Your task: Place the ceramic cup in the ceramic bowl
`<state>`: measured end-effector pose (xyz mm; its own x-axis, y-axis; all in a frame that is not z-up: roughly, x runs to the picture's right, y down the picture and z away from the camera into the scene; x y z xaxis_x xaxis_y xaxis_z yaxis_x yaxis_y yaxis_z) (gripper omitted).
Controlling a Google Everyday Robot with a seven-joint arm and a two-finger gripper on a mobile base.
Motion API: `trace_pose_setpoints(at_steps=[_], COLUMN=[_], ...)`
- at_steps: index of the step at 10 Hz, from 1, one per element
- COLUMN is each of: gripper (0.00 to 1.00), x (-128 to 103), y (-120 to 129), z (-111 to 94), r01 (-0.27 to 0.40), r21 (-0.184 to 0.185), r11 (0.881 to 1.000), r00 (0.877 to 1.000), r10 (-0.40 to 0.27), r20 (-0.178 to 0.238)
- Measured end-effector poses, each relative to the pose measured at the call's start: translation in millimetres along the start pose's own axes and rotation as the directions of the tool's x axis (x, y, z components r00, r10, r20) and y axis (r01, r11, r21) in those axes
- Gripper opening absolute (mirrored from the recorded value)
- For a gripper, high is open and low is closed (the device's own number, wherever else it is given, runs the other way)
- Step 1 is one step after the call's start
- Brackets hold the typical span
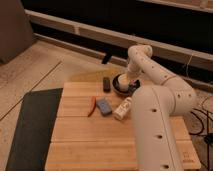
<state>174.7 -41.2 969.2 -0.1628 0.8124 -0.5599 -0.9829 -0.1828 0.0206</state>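
Note:
The dark ceramic bowl (121, 89) stands at the back edge of the wooden table (90, 137). The cream-white ceramic cup (122, 80) sits within the bowl's rim, its lower part hidden by the bowl wall. My gripper (128, 80) reaches down from the white arm (150, 67) and is right at the cup, over the bowl. The arm's wrist hides the bowl's right side.
A small black block (106, 83) stands just left of the bowl. A blue flat object (104, 106) and a red-orange stick (92, 105) lie mid-table, and a white labelled bottle (122, 108) lies beside them. A dark mat (30, 125) lies left of the table.

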Motion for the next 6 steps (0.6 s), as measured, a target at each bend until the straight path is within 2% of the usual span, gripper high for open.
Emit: trace_pose_setpoints(at_steps=[2,3,6], gripper=[0.7,0.77,0.8], x=[0.0,0.0,0.2], y=[-0.1,-0.1,-0.3], z=[0.0,0.1,0.7], r01=[0.0,0.0,0.0], r21=[0.0,0.0,0.001], r11=[1.0,1.0,1.0], r00=[1.0,1.0,1.0], r10=[0.0,0.0,0.0], r20=[0.0,0.0,-0.001])
